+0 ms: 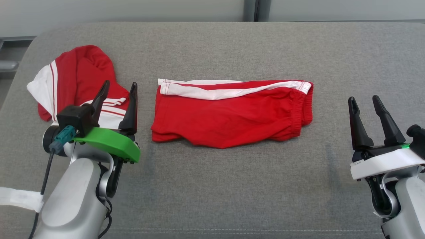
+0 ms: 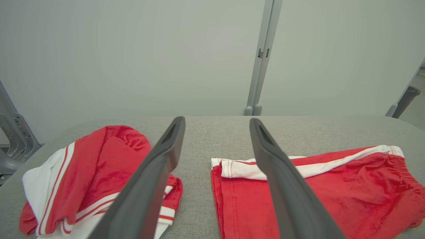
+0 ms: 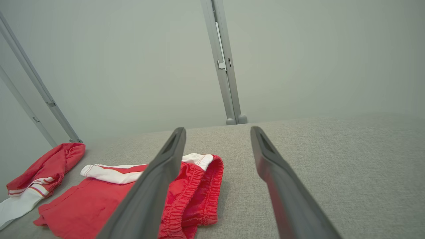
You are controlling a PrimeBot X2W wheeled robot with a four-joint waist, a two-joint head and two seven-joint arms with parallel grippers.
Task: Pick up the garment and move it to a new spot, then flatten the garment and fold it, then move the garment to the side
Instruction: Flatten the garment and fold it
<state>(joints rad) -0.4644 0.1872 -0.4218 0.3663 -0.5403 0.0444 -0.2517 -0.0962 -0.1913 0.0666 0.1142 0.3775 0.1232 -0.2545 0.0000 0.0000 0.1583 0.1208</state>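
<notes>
A red garment (image 1: 229,113) with a white side stripe, a pair of shorts, lies folded flat in the middle of the grey padded table (image 1: 232,186); its elastic waistband is at the right end. The left wrist view shows this garment (image 2: 348,186) at the lower right, and the right wrist view has it (image 3: 99,205) at the lower left. A second red and white garment (image 1: 76,79) lies crumpled at the far left. My left gripper (image 1: 120,84) is open and empty, between the two garments with its fingers over the crumpled one's right edge. My right gripper (image 1: 364,98) is open and empty, to the right of the shorts.
The table's rounded left corner and a grey metal frame (image 2: 13,139) lie beyond the crumpled garment (image 2: 93,166). A pale wall with a vertical post (image 1: 250,10) stands behind the table's far edge. Bare grey surface stretches in front of and to the right of the shorts.
</notes>
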